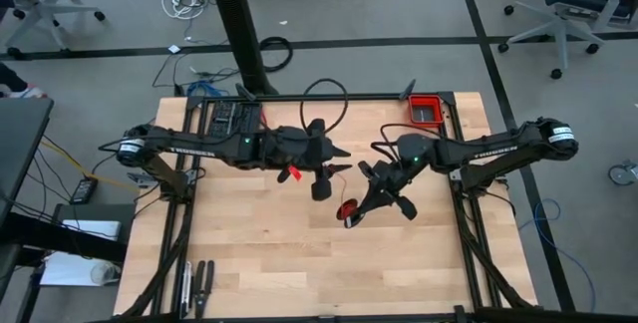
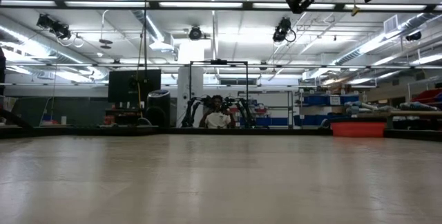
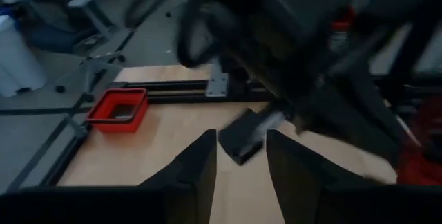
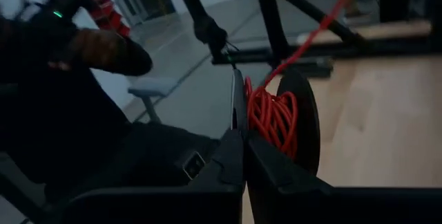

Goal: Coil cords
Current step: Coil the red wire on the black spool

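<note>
Both my arms hang above the worktop (image 1: 299, 263): my right fingers (image 4: 243, 156) pinch the coiled red cord (image 4: 275, 117), my left fingers (image 3: 238, 156) stand apart, empty.

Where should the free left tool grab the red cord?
Probably the slack strand running up from the red cord bundle shut in the right tool. Come from the side, jaws straddling it; the bundle itself is held by that tool's fingers.

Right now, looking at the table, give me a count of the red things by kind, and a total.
Red cord, coiled at the right gripper: 1
Red bin, at the table's far right corner: 1
Small red tag on the left arm: 1
Total: 3
</note>
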